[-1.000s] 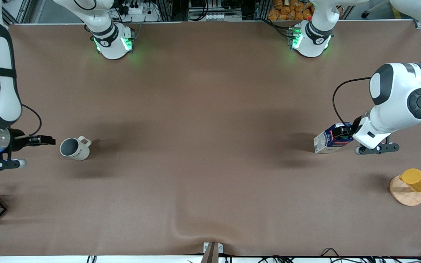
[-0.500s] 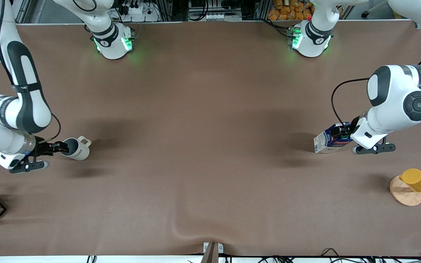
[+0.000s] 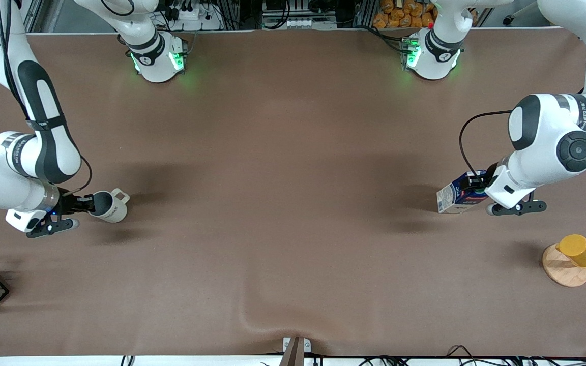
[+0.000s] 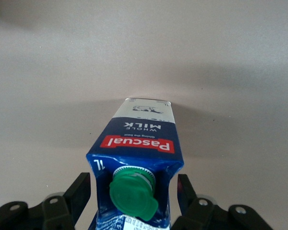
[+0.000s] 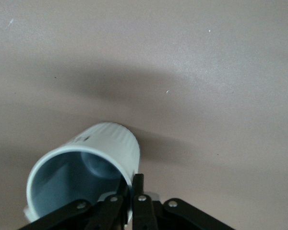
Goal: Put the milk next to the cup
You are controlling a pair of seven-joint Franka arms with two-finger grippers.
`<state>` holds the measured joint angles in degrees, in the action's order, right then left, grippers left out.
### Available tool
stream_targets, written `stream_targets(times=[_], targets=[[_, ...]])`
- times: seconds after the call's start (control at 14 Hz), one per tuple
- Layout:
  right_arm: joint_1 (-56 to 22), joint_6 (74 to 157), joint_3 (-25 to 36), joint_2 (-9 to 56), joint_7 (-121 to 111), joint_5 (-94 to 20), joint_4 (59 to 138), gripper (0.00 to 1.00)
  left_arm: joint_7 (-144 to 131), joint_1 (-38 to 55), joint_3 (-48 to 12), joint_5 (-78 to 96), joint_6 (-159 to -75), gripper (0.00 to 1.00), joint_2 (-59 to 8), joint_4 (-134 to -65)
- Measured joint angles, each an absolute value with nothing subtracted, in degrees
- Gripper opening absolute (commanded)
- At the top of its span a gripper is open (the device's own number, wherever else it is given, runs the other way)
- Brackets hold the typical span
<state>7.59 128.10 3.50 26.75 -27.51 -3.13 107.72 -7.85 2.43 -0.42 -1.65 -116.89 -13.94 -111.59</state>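
Between the left gripper's (image 4: pixel 132 194) spread fingers stands the milk (image 3: pixel 457 193), not yet clamped. Right gripper (image 3: pixel 85 204) pinches the cup's (image 3: pixel 108 205) rim. Carton and cup remain well apart; transport remains.

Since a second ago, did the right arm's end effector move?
Yes. The right end effector moved down to the cream-beige ceramic mug and is now shut on its rim; the mug barely shifted.
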Motion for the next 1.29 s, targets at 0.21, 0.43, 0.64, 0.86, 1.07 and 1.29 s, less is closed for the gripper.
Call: stream_targets(times=[0.21,0.43,0.64,0.86,1.07,1.29], targets=[[7.55,122.59,3.24,26.37,-26.57,-3.34,105.07,0.0,-7.85,2.43,-0.42,-1.65,-116.89,0.54,-14.11,-111.59],[5.92,111.84,2.64,25.32,-22.2,-5.26,98.57,0.0,-7.84,2.44,-0.44,-1.65,-116.9,0.41,-14.12,-111.51],[1.91,107.14,2.41,23.86,-13.36,-9.66,95.74,0.0,-7.84,2.55,-0.62,-1.65,-116.91,0.39,-14.08,-110.96],[-3.69,107.0,2.1,22.65,-0.7,-10.79,95.46,0.0,-7.84,2.73,-0.87,-1.65,-113.78,0.39,-13.64,-108.5],[-11.79,107.06,1.86,21.54,13.68,-11.11,95.31,0.0,-7.82,2.76,-2.32,-1.65,-107.14,0.39,-12.83,-103.5],[-20.47,107.12,1.74,20.43,28.63,-11.32,95.02,0.0,-7.82,2.87,-5.25,-1.65,-102.17,0.39,-11.63,-99.46]])
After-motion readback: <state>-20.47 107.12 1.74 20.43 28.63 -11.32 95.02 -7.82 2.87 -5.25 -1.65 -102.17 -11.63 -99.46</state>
